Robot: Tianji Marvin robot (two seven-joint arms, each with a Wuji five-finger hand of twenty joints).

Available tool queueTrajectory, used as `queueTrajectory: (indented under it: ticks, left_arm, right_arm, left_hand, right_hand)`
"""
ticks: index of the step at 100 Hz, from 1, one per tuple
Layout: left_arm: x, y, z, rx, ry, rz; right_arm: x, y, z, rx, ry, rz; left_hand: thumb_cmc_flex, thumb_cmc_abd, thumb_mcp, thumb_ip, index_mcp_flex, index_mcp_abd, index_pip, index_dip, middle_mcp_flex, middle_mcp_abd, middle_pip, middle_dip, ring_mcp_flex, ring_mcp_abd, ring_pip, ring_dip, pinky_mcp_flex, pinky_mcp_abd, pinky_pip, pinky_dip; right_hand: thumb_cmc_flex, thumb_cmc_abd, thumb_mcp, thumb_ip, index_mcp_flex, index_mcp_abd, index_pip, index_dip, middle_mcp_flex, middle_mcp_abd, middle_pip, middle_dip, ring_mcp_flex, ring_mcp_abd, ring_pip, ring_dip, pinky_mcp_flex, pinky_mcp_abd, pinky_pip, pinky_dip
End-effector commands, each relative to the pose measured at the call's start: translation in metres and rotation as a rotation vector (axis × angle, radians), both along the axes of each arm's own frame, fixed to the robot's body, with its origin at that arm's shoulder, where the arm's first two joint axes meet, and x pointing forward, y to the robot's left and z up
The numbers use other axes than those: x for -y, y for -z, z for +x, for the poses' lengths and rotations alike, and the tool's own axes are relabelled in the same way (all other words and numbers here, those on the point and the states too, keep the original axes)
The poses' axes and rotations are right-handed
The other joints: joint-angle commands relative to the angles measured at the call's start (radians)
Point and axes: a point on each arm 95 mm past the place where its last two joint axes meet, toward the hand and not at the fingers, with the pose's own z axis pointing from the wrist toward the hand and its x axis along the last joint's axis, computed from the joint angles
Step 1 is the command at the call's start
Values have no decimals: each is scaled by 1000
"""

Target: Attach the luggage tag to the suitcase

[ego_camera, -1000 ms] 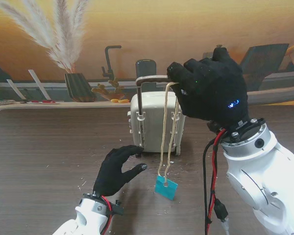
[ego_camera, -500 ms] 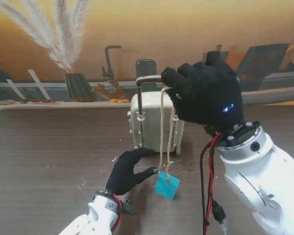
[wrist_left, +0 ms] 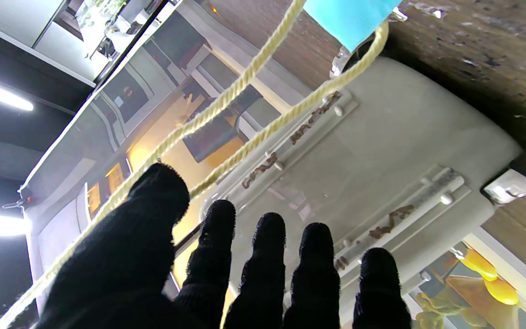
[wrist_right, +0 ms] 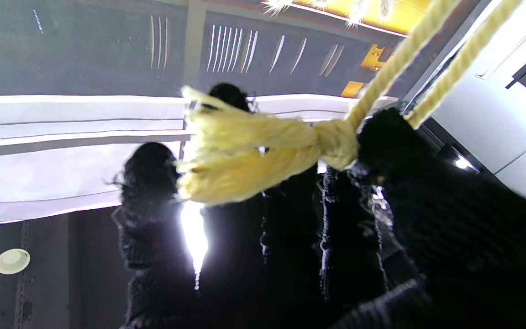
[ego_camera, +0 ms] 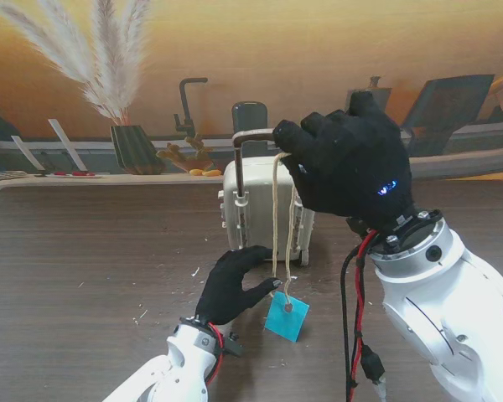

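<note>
On the dark wooden table (ego_camera: 84, 268), suitcase (ego_camera: 264, 213)

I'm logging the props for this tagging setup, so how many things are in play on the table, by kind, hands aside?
Suitcase: 1, the cream suitcase standing upright
Luggage tag: 1, the teal tag hanging from the cord
Cord: 1, the yellow cord looped from the tag up to the right hand
Total: 3
</note>
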Motion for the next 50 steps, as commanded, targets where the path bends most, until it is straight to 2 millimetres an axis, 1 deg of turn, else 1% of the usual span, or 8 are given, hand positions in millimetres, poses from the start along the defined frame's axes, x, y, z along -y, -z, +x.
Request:
queueTrajectory:
  ticks: [1, 17, 39, 41, 46, 48, 49, 50]
  left_arm:
    - [5, -2, 3, 0, 21, -1]
    - [7, 2, 11, -22, 42, -22]
    - [16, 7, 17, -53, 115, -99]
    - [17, 8, 18, -55, 120, -104]
    - [19, 9, 18, -63, 133, -119]
    - [19, 9, 18, -67, 138, -124]
    - [20, 10, 18, -68, 141, -126]
    - [20, 10, 18, -70, 144, -127]
  right_arm:
    - [-1, -2, -2, 1, 0, -12]
    - [-2, -2, -2, 1, -1, -9]
    - [-4, -1, -2, -3, -5, -14]
    - [-4, 0, -2, -4, -6, -14]
    - [-4, 0, -2, -5, -5, -16]
    - [-4, 0, -2, -6, -5, -17]
    - [-4, 0, -2, -6, -5, -17]
    - [-4, 0, -2, -6, -5, -17]
  left_hand:
    - [35, -34, 36, -24, -5, -62, 10, -2, -1, -42, 15, 24, 6, -18, 9, 30, 5, 2, 4, 19]
    - [77, -29, 61, -28, 15, -90, 33, 6, 10, -44, 20, 26, 12, -16, 14, 31, 8, 3, 5, 20]
    - [157, -24, 89, -44, 51, -165, 94, 29, 26, -53, 25, 28, 16, -23, 21, 33, 5, 3, 4, 19]
    - [176, -17, 68, -56, 52, -171, 104, 31, 29, -54, 25, 28, 16, -24, 21, 32, 4, 2, 3, 17]
    - [189, -12, 64, -57, 61, -177, 111, 33, 31, -54, 26, 28, 17, -24, 22, 32, 4, 2, 3, 17]
    - [231, 9, 5, -49, 71, -184, 124, 31, 32, -55, 26, 28, 14, -25, 22, 31, 0, 2, 2, 16]
    - [231, 9, 5, -49, 71, -184, 124, 31, 32, -55, 26, 28, 14, -25, 22, 31, 0, 2, 2, 16]
    - [257, 21, -37, -45, 74, -186, 131, 30, 33, -55, 25, 28, 14, -25, 21, 31, -1, 2, 1, 16]
  right_hand:
    - [50, 39, 18, 0, 3, -65, 17, 37, 7, -8, 17, 16, 27, -11, 17, 7, 3, -3, 10, 6]
    - [51, 40, 18, 1, 3, -64, 18, 38, 6, -6, 18, 17, 27, -11, 17, 7, 3, -3, 10, 6]
    - [50, 41, 18, 1, 1, -65, 18, 38, 6, -6, 21, 19, 28, -11, 17, 7, 3, -3, 10, 6]
    - [50, 41, 17, 1, 1, -65, 19, 38, 6, -7, 21, 19, 28, -11, 17, 7, 3, -3, 10, 6]
    - [50, 41, 17, 1, 1, -65, 19, 38, 5, -7, 21, 19, 27, -11, 17, 7, 3, -4, 10, 6]
    - [50, 41, 17, 1, 1, -65, 19, 38, 5, -6, 21, 19, 28, -11, 17, 7, 3, -4, 10, 5]
    - [50, 41, 17, 1, 1, -65, 19, 38, 4, -8, 21, 19, 28, -11, 17, 7, 3, -4, 10, 5]
    - [51, 41, 18, 1, 1, -65, 19, 38, 4, -9, 21, 19, 28, -12, 18, 7, 3, -4, 10, 5]
